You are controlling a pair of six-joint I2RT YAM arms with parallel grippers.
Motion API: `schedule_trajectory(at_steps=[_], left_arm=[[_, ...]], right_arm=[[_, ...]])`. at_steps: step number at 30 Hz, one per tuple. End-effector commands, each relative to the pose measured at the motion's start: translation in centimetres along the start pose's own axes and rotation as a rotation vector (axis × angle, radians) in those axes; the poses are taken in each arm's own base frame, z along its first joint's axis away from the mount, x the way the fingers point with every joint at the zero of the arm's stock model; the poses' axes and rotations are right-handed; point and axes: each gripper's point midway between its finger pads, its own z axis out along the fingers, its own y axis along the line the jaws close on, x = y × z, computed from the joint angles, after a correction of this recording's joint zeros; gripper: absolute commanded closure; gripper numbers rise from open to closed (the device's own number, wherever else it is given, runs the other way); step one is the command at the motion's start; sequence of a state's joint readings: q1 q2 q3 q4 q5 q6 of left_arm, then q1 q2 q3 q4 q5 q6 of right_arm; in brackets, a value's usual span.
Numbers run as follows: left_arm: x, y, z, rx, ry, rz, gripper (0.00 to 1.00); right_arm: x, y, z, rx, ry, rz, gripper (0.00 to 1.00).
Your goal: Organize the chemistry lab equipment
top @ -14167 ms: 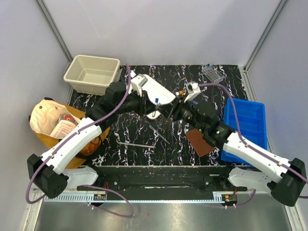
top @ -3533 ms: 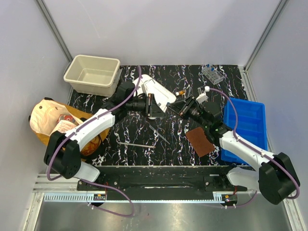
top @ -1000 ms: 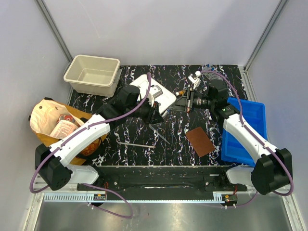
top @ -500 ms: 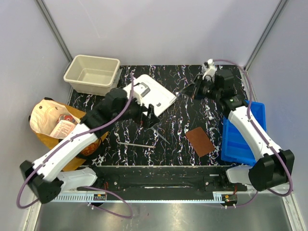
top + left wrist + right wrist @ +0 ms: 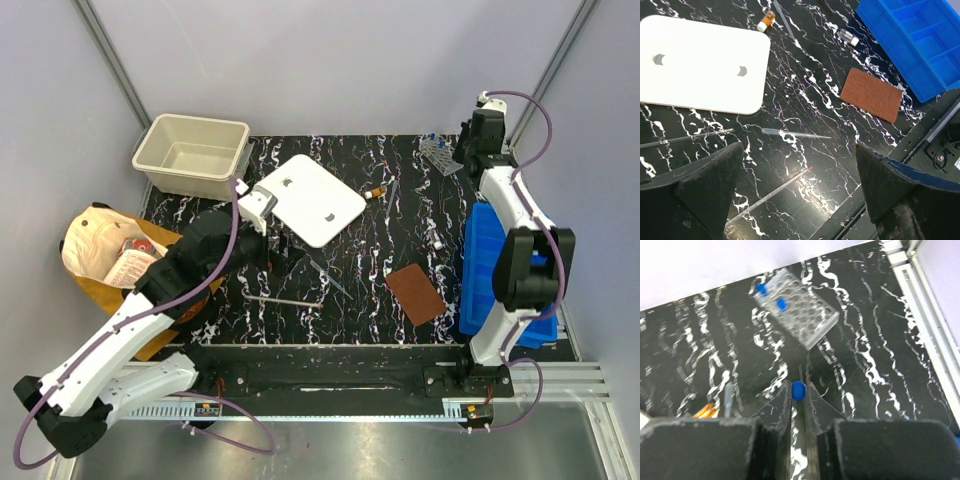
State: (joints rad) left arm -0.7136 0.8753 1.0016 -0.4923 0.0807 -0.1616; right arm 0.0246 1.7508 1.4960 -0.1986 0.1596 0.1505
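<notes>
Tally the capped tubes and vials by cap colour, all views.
Blue-capped tubes: 3 (two in the tube rack, one in the right gripper)
White-capped vials: 2
Total: 5

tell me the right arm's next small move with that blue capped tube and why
Probably ease the right gripper forward over the clear rack, above an empty hole. It is shut on a blue-capped tube, the rack lies ahead, and two blue caps already sit in it.
</notes>
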Motion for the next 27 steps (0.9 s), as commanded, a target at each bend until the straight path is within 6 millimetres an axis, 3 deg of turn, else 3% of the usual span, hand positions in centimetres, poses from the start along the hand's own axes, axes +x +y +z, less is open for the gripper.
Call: schedule_trajectory(at_steps=[1,5,11,20,27], left_arm=[[-1.9,0.9,-1.3,-0.058,-0.092,0.016,0.01],[-2.3,1.7,-1.8,-0.111,-0.118,0.011,0.01],[-2.6,2.3,-2.2,-0.144,-0.137,0.012,0.01],[-2.5,2.3,-2.1,-0.145,-0.133,0.009,0.01],[-2.5,2.4,-1.9,-0.148,-0.132,0.007,0.01]], right_arm=[[-3.9,-3.7,3.9,0.112,-0.111,0.003,0.89],[-3.9,-5.1,7.2,0.136,-0.104,0.019,0.88],[-3.4,-5.0,10.4,0.115,-0.090,0.028,0.88],[-2.3,-3.6,12.5,0.045,-0.073,0.048,0.88],[-0.7,-3.1,13.0,0.013,-0.037,0.069,0.88]])
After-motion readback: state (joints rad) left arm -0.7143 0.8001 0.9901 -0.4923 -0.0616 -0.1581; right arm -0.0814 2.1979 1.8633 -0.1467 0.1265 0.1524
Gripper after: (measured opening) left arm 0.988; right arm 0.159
